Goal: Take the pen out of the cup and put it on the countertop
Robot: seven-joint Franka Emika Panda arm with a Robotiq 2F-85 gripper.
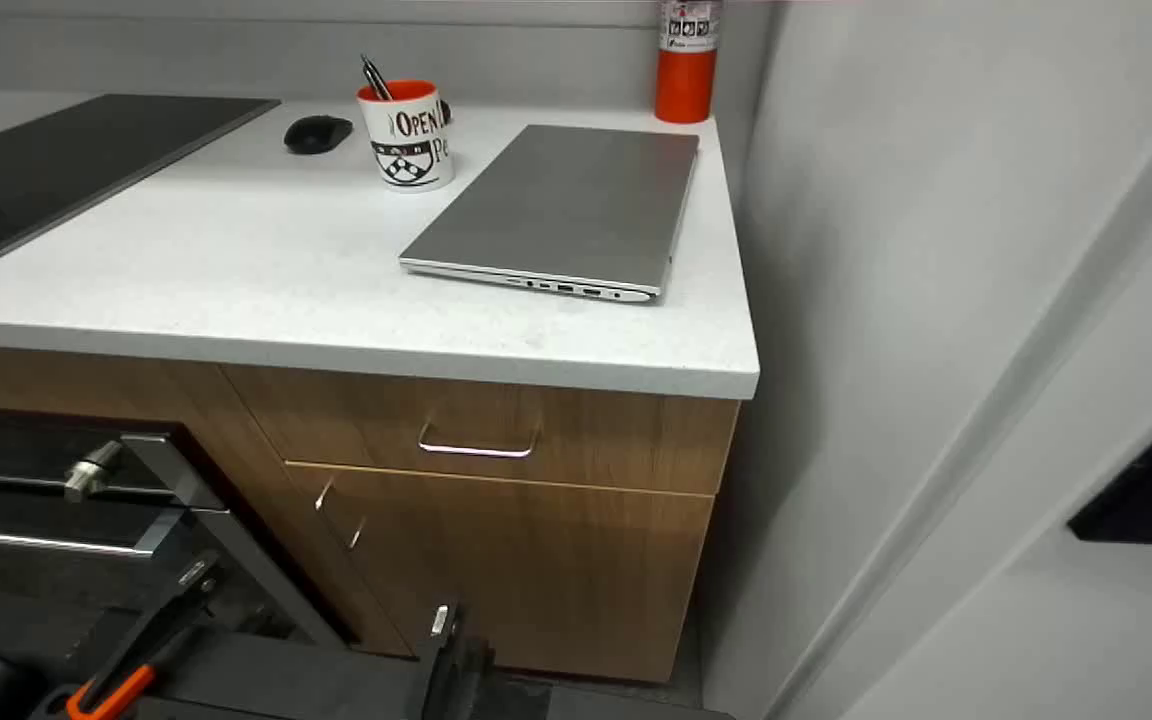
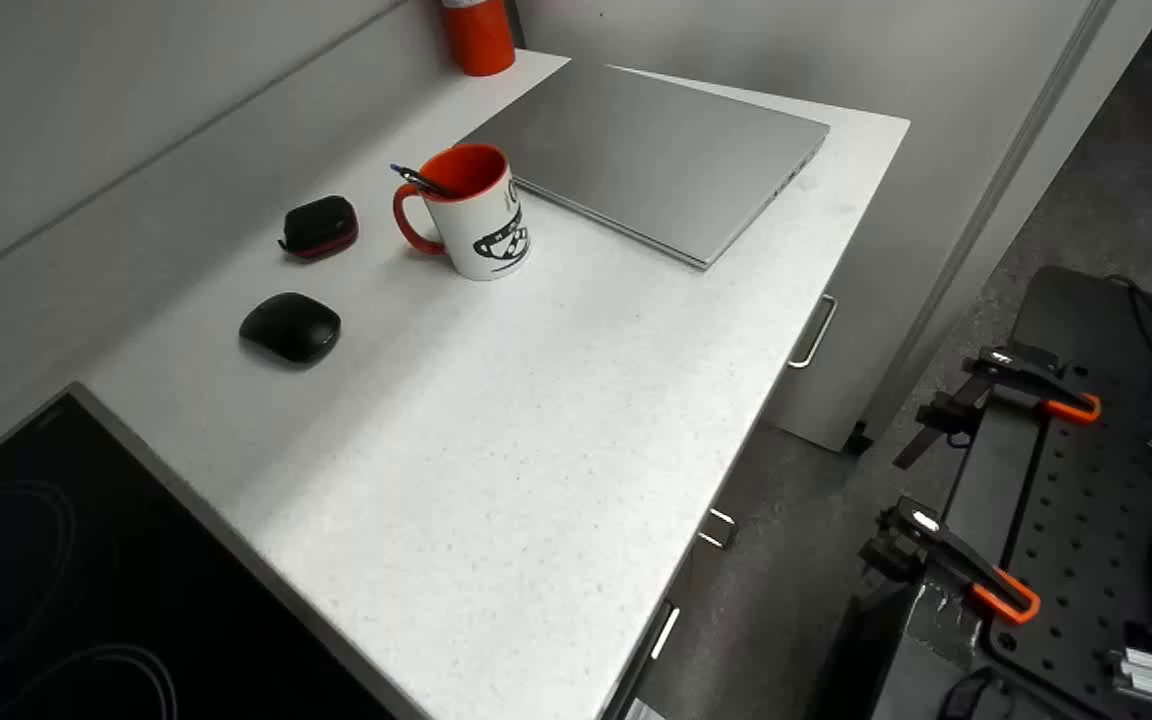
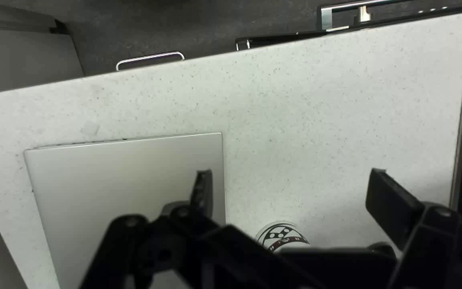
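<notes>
Evidently the cup serves as a holder for the pen: the pen leans against the rim with its upper end sticking out, which should give something to pinch. It crosses just beside the handle, which points to the far wall; a pull straight up would probably tip the cup least.

The jaws show only in the wrist view. They stand wide apart and have hold of nothing, presumably to leave room for passing either side of the pen. The cup sits low in that view, partly hidden behind them, and the pen cannot be made out there, so the approach seems not yet lined up.

Closed and flat, the laptop lies to the right of the cup. That makes the near stretch of tabletop, between it and the hob on the left, the likelier spot for laying the pen down.

Counted up, the tabletop carries one cup, one pen that shows, one laptop, one mouse left of the cup, one small dark case on its far side and one red canister at the far right. Across the gap, two clamps sit at the edge of a dark stand, probably to fix its plate.
</notes>
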